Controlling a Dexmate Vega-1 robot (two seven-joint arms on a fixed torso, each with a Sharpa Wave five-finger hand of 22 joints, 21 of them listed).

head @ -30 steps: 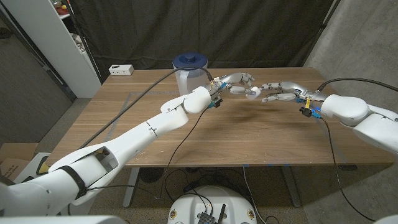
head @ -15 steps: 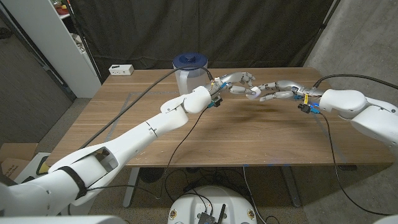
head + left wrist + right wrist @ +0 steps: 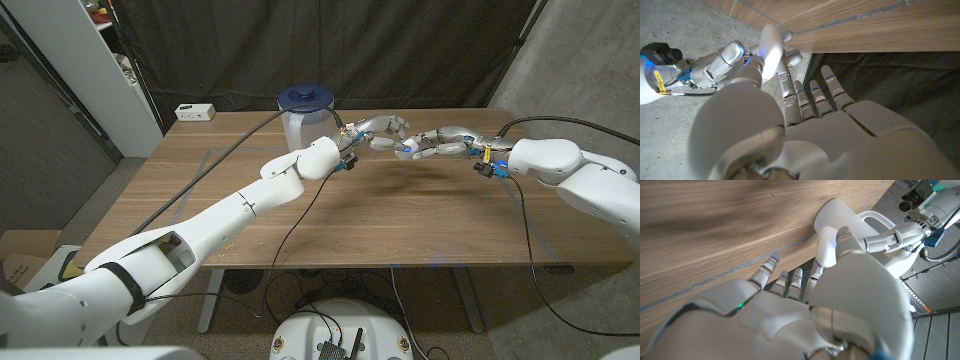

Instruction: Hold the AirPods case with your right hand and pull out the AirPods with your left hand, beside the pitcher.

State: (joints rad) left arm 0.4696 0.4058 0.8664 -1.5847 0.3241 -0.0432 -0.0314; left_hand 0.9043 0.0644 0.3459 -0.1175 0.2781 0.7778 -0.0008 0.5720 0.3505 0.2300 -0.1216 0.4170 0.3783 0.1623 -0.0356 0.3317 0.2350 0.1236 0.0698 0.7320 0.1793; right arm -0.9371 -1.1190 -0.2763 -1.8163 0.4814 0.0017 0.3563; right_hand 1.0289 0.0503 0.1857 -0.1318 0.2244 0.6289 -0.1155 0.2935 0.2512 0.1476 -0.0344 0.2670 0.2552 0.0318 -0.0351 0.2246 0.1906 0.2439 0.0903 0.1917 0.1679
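Observation:
The small white AirPods case (image 3: 405, 148) hangs above the table, just right of the pitcher (image 3: 304, 122), a clear jug with a blue lid. My right hand (image 3: 438, 145) closes in on the case from the right; in the right wrist view its thumb is close to the white case (image 3: 832, 219). My left hand (image 3: 379, 130) holds the case from the left with its fingertips against it. In the left wrist view a white part of the case (image 3: 771, 44) stands at my left thumb's tip, with the right hand (image 3: 720, 67) behind it. No earbud can be made out.
A small white box (image 3: 195, 112) lies at the table's far left corner. A white shelf unit (image 3: 85, 70) stands left of the table (image 3: 400, 220). Black cables trail over the tabletop from both wrists. A dark curtain hangs behind.
My right arm has swung slightly towards the table's far side and the left hand, reaching for the case. The left hand has stayed nearly still.

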